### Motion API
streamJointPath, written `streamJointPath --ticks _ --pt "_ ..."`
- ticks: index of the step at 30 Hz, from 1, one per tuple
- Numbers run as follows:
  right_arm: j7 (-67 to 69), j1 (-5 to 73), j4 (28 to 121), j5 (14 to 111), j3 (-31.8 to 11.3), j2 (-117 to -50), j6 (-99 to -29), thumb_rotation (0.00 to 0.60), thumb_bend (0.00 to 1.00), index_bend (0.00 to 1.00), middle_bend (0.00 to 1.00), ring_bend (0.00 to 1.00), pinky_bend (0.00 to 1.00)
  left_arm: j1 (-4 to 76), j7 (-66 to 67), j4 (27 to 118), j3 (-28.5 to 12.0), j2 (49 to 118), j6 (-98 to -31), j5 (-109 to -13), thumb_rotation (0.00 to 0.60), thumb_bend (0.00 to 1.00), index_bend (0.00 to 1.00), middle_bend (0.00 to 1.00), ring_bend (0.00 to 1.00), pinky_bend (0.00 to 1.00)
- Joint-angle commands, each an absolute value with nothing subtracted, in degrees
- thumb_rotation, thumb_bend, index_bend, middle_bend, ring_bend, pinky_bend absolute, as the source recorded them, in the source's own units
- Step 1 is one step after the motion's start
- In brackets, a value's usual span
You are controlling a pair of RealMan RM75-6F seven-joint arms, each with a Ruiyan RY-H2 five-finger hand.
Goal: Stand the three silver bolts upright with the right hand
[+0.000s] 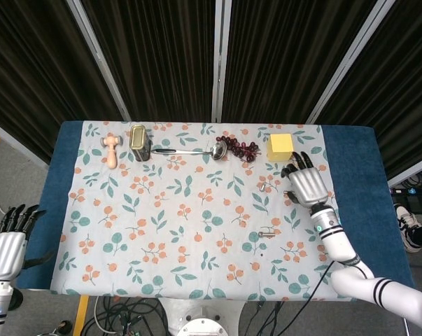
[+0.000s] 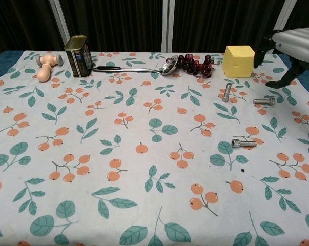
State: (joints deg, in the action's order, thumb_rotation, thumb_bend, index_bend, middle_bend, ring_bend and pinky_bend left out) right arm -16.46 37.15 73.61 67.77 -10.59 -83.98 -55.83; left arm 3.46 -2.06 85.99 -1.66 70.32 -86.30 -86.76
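One silver bolt [image 2: 226,92] stands on its head near the yellow cube, leaning slightly, with nothing touching it. A second bolt [image 2: 264,101] lies flat to its right. The third bolt [image 2: 244,143] [image 1: 269,232] lies flat nearer the front. My right hand [image 2: 296,49] [image 1: 306,183] hovers to the right of the standing bolt, above and beyond the second one, with its fingers spread and nothing in them. My left hand [image 1: 6,241] hangs off the table's left edge, fingers apart and empty.
A yellow cube [image 2: 239,61] sits at the back right beside dark grapes [image 2: 195,64]. A ladle [image 2: 134,68], an olive tin [image 2: 78,49] and a wooden toy [image 2: 46,64] line the far edge. The floral cloth [image 2: 118,154] covers the table.
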Motion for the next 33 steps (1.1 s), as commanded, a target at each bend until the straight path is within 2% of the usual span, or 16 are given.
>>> streamJointPath --ticks 1,4,7,18,33 --pt "-17.23 36.35 72.55 65.55 -9.93 -83.58 -52.76 0.600 0.15 0.42 0.25 0.00 0.00 3.49 -1.77 86.27 -1.62 70.27 -86.37 -86.89 0.600 0.00 0.17 0.11 0.01 0.00" --pt "-19.20 36.92 69.60 65.76 -8.84 -85.99 -52.23 0.600 0.15 0.45 0.18 0.00 0.00 3.43 -1.64 86.44 -1.66 70.19 -86.46 -86.75 0.600 0.00 0.18 0.11 0.01 0.00" --pt "-19.81 37.44 66.35 65.69 -8.87 -88.65 -52.45 0.600 0.17 0.46 0.16 0.00 0.00 3.38 -1.69 86.46 -1.59 70.14 -86.40 -86.67 0.600 0.00 0.18 0.11 0.01 0.00" --pt "-19.94 39.60 57.37 64.64 -10.08 -94.71 -50.46 0.600 0.20 0.47 0.15 0.00 0.00 3.17 -2.55 85.85 -1.48 70.39 -86.37 -86.38 0.600 0.00 0.17 0.11 0.01 0.00" --pt "-20.48 40.71 54.22 63.14 -10.32 -96.82 -47.24 0.600 0.27 0.51 0.18 0.00 0.00 2.98 -3.12 85.39 -1.43 70.61 -86.38 -86.20 0.600 0.00 0.18 0.11 0.01 0.00"
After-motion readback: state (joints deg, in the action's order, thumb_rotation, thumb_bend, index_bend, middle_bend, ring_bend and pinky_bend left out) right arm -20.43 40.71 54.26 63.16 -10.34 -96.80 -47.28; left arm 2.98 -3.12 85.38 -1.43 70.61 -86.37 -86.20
